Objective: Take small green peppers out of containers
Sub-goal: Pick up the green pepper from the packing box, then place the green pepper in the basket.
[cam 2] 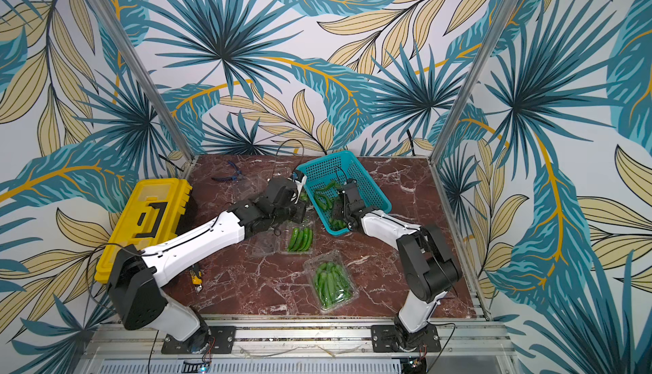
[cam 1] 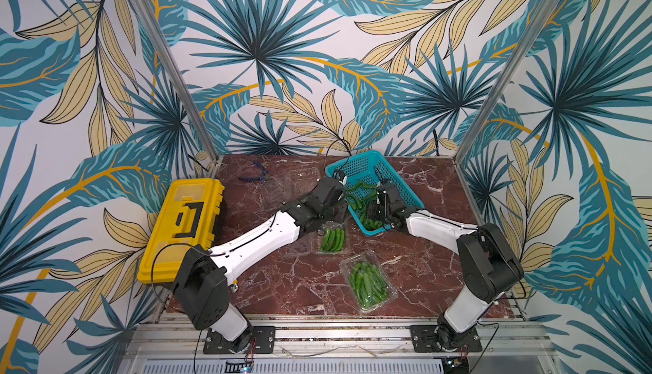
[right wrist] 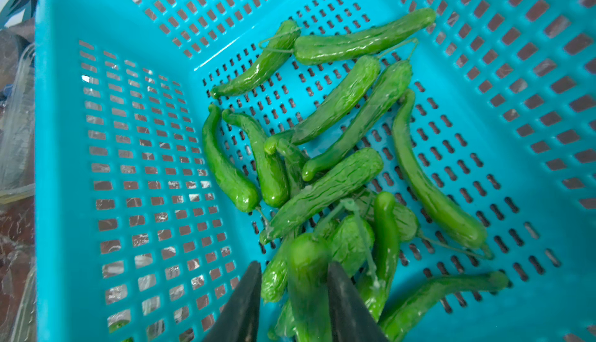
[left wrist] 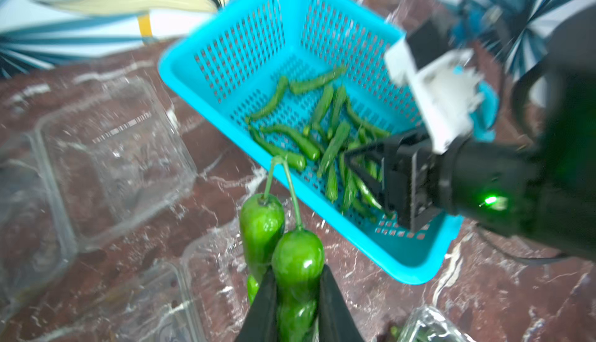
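The left gripper (left wrist: 298, 271) clamps a green pepper (left wrist: 298, 256) beside the teal basket (left wrist: 180, 63); the right gripper (right wrist: 294, 266) is open around a second pepper (right wrist: 308, 253) over loose peppers (right wrist: 338, 105) inside it; an open container (cam 1: 347, 245) and a closed container (cam 1: 390, 289) hold more.

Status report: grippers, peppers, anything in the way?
Left gripper shut on a pepper, beside the teal basket. Right gripper inside it, in the way; blurred pepper between jaws, not gripped. Two containers hold peppers.
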Controlling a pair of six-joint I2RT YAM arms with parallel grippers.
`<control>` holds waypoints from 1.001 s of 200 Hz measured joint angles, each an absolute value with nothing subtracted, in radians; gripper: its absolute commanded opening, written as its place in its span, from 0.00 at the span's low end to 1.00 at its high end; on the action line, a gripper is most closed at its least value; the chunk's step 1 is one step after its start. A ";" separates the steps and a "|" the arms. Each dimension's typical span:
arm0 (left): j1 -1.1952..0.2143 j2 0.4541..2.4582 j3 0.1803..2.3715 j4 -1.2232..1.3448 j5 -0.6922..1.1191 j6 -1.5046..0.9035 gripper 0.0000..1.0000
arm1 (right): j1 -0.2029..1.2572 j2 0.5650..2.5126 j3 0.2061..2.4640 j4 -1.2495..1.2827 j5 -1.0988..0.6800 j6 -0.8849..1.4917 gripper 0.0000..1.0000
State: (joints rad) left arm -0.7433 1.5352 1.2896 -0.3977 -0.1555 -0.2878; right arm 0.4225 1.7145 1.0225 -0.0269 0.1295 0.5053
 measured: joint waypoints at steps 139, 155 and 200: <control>-0.623 2.009 1.748 -0.171 0.317 -0.374 0.00 | 0.422 1.591 0.942 -0.023 0.227 0.539 0.37; -0.610 2.092 1.795 -0.168 0.344 -0.404 0.00 | 0.422 1.578 0.938 -0.024 0.218 0.538 0.37; -0.608 2.209 1.819 -0.176 0.384 -0.464 0.06 | 0.422 1.563 0.897 -0.024 0.212 0.539 0.37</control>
